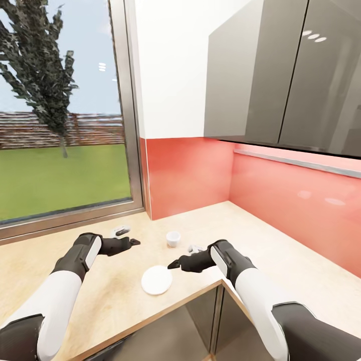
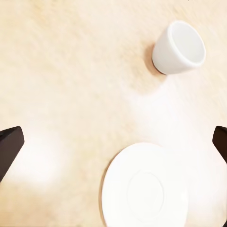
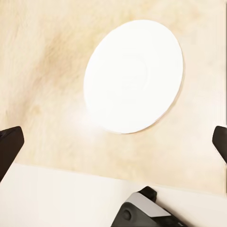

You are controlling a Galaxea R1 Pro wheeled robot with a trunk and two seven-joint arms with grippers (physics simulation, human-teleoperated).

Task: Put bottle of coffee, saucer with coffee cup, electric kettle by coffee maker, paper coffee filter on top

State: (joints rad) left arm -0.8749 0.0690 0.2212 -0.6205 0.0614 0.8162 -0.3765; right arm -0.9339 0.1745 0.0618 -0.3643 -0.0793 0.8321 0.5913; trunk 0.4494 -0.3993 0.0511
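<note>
One saucer [image 1: 156, 280] and one coffee cup [image 1: 173, 238] sit apart at frame centre on the kitchen countertop [image 1: 281, 260]; left gripper [image 1: 134, 241] and right gripper [image 1: 173, 263] both spread wide, empty.

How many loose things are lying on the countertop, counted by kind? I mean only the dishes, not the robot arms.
Coffee cup: 1
Saucer: 1
Total: 2, both white, standing apart on the kitchen countertop; the cup is not on the saucer.
</note>
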